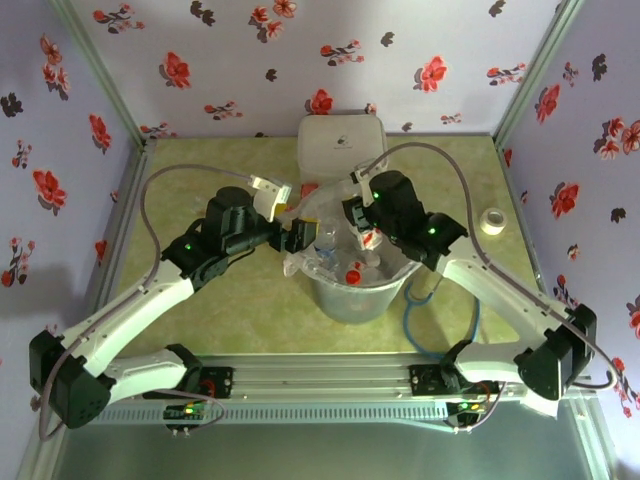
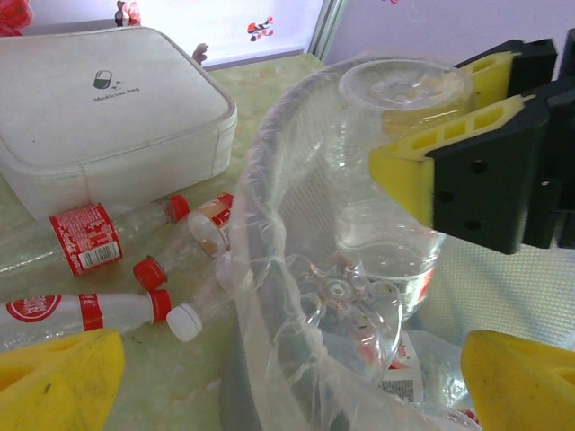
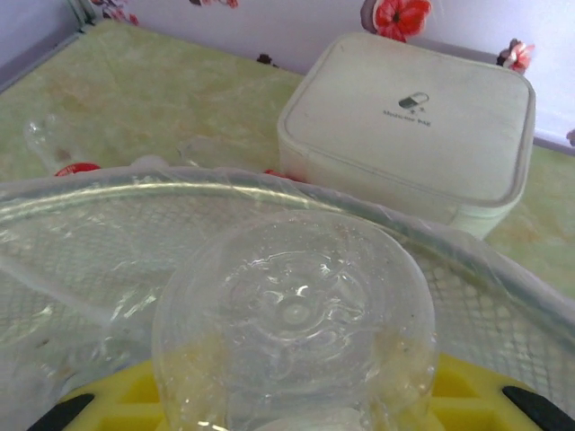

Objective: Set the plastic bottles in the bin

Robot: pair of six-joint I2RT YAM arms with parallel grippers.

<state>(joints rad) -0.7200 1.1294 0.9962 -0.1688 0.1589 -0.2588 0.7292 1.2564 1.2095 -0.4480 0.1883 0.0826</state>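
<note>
One clear bottle (image 2: 391, 180) hangs base-up just over the bin (image 2: 260, 193), clamped by the right hand (image 2: 431, 126); judged poised for release. Left wrist view adds what the right wrist view hides: several labelled bottles (image 2: 85, 238) on the surface (image 2: 180, 386) beside the white box (image 2: 108, 99). Left hand (image 2: 287, 391) is empty, fingers spread

Your tally: one bin (image 1: 352, 296), one white box (image 1: 340, 140), one tape roll (image 1: 491, 222). Two grippers: left gripper (image 1: 298, 238), right gripper (image 1: 357, 222). One clamped bottle (image 2: 386, 180). Among the loose bottles (image 2: 85, 238) you can count four caps: three red caps (image 2: 177, 208), one white cap (image 2: 184, 321). Of binned bottles (image 2: 341, 296), at least two; overlap blocks an exact count.
</note>
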